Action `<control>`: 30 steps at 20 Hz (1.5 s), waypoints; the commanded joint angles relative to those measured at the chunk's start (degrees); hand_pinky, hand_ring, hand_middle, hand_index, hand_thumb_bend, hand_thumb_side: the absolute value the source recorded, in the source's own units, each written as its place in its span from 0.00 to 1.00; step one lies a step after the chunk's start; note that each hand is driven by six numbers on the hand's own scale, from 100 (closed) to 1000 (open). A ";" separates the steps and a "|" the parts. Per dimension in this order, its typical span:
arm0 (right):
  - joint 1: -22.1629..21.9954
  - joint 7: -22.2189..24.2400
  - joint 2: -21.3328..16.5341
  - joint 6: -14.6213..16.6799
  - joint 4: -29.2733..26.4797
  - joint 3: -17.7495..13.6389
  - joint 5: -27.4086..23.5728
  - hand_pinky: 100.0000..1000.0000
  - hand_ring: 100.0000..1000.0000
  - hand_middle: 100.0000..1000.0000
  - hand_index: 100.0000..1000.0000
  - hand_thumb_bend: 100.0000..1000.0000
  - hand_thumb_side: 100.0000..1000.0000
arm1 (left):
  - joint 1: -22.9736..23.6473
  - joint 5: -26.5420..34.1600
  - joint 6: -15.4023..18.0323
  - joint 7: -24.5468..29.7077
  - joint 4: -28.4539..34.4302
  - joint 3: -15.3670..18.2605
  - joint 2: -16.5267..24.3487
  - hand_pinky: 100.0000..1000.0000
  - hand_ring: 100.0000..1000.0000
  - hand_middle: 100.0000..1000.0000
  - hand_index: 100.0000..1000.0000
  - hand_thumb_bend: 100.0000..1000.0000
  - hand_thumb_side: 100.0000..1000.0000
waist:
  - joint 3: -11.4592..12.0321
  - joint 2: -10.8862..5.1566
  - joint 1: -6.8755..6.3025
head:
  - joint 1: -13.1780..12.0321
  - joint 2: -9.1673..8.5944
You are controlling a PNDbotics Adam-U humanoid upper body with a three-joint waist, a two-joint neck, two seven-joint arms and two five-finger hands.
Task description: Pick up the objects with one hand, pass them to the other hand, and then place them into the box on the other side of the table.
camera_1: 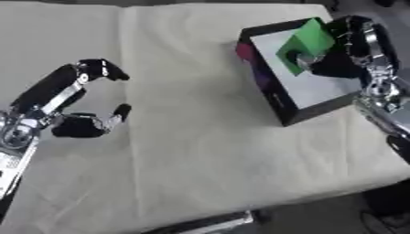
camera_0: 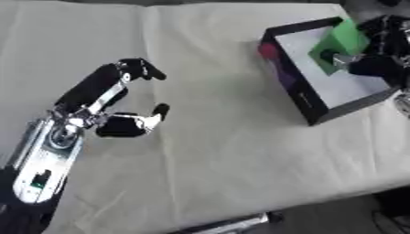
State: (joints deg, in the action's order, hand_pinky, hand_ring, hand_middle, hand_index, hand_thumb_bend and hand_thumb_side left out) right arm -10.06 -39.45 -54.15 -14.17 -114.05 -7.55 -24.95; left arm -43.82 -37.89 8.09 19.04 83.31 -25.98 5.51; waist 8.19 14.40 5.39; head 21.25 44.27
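Right hand (camera_1: 346,50) is positioned over the open box (camera_1: 308,89) at the far right of the table (camera_1: 200,151), fingers curled around a green block (camera_1: 306,43), which is pinched between thumb and fingers. The green block sits tilted above the box's pale interior, at the fingertips, its lower edge well above the box floor. The box is black-walled with a red and purple patch on its left side. Left hand (camera_0: 112,98) lies over the cloth-covered table, well apart from the box, fingers arched forward and thumb extended beneath them, spread with a gap between and nothing held.
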 commanded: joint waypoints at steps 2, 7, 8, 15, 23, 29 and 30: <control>-0.93 -3.36 -0.58 -0.56 -0.54 -1.37 0.10 0.53 0.46 0.31 0.42 0.63 0.00 | -1.33 0.98 -0.48 0.35 2.46 0.11 0.69 0.82 0.73 0.69 0.78 0.15 0.26 | 0.15 0.32 -0.63 | 0.74 -0.15; -2.20 -5.64 0.33 -1.36 -0.54 -1.81 0.04 0.54 0.48 0.36 0.46 0.64 0.00 | -1.41 1.28 -0.84 0.38 3.01 0.19 0.73 0.83 0.73 0.69 0.78 0.12 0.27 | 0.39 0.59 -0.73 | 1.17 -0.22; -2.34 -5.99 0.45 -1.53 -0.54 -1.92 0.07 0.54 0.49 0.37 0.47 0.64 0.00 | -1.40 1.32 -0.91 0.34 3.03 0.19 0.72 0.83 0.73 0.69 0.78 0.12 0.26 | 0.38 0.63 -0.74 | 1.20 -0.24; -3.57 -7.84 1.07 -3.28 -0.54 -2.55 1.02 0.56 0.54 0.43 0.54 0.67 0.01 | -1.31 1.15 -1.00 0.29 2.92 0.15 0.65 0.83 0.73 0.69 0.78 0.12 0.28 | 0.39 0.85 -0.84 | 1.47 -0.42; -4.62 -9.15 1.94 -8.12 -0.54 -3.17 3.99 0.66 0.72 0.68 0.78 1.00 0.31 | -1.26 1.01 -1.06 -0.01 3.03 0.24 0.64 0.83 0.73 0.69 0.78 0.13 0.29 | 0.44 1.05 -0.94 | 1.56 -0.27; -4.30 -11.63 1.85 -12.73 -0.54 -4.18 10.10 0.69 0.78 0.75 0.85 1.00 0.50 | -1.11 0.94 -1.23 -0.05 2.91 0.20 0.53 0.83 0.73 0.69 0.78 0.12 0.29 | 0.35 1.04 -0.99 | 1.53 -0.20; -4.01 -12.05 1.76 -13.40 -0.54 -4.26 10.74 0.69 0.78 0.75 0.85 1.00 0.49 | -1.11 0.94 -1.24 -0.07 2.92 0.20 0.52 0.83 0.73 0.69 0.78 0.12 0.29 | 0.35 1.02 -1.00 | 1.52 -0.18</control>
State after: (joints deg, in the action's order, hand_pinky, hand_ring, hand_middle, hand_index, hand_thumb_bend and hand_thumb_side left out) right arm -14.32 -43.92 -51.07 -19.65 -114.05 -10.62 -15.58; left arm -43.94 -36.92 6.99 19.09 85.04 -25.98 5.95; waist 8.66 15.30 5.12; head 22.64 44.25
